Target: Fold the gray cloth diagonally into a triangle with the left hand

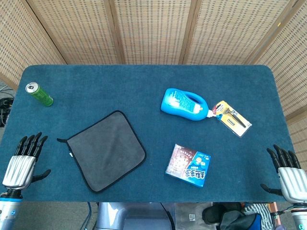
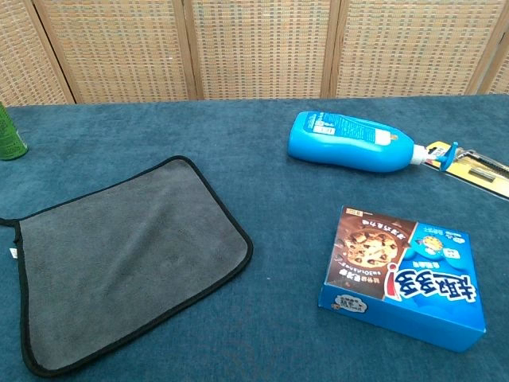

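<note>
The gray cloth [image 1: 106, 150] with black edging lies flat and unfolded on the blue table, left of centre; the chest view shows the cloth [image 2: 127, 259] at lower left. My left hand [image 1: 21, 163] hovers at the table's front left edge, fingers spread and empty, well left of the cloth. At the front right edge my right hand [image 1: 288, 173] is likewise spread and holds nothing. Neither hand appears in the chest view.
A green can [image 1: 39, 94] stands at the far left. A blue bottle [image 1: 183, 104] lies right of centre beside a packaged tool [image 1: 231, 118]. A blue cookie box [image 1: 188, 165] sits near the front edge, right of the cloth.
</note>
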### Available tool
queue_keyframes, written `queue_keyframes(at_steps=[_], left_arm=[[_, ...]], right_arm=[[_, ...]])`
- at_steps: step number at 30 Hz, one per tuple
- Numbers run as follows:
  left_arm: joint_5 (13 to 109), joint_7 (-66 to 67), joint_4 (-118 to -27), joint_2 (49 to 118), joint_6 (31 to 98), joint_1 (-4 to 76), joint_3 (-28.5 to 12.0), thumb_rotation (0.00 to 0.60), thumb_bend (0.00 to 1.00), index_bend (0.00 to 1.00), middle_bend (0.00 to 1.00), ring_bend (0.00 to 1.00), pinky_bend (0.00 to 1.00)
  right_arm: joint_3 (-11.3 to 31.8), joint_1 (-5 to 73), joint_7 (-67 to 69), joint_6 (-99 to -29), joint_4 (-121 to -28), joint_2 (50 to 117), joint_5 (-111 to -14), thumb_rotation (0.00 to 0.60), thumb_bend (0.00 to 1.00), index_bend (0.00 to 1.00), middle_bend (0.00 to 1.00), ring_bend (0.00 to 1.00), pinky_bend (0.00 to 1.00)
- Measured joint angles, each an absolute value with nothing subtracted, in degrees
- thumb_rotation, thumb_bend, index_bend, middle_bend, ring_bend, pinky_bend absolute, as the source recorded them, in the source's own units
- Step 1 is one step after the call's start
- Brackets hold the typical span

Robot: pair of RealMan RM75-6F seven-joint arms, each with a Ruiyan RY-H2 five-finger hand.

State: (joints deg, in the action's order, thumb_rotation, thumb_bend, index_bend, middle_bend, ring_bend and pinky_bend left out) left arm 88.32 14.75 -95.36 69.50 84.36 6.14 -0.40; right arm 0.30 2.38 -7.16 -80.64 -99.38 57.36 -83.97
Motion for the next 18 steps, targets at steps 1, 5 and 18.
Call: queue_keyframes(at_steps=[1, 5, 18], left_arm=[[88.66, 14.68, -95.38, 69.56, 84.37, 6.18, -0.27, 0.600, 0.16, 0.10, 0.00, 0.00, 0.00], [90.12, 14.74, -95.35, 70.06, 84.38, 6.32, 0.38, 0.600, 0.17, 0.20, 0.00, 0.00, 0.00], [94.30, 17.39, -96.59, 71.46, 80.81, 7.38, 4.03, 0.600, 0.26, 0.34, 0.00, 0.00, 0.00]], right_arm=[[0.28, 2.38, -7.22, -80.66, -99.42, 57.36, -84.07, 0.600, 0.00, 0.00, 0.00, 0.00, 0.00], [0.24, 2.33, -7.31, -80.83, -99.59, 57.36, -84.21, 0.600, 0.00, 0.00, 0.00, 0.00, 0.00], [0.55, 2.01, -5.88, -81.66, -99.84, 56.72, -84.23, 0.600, 0.00, 0.00, 0.00, 0.00, 0.00]])
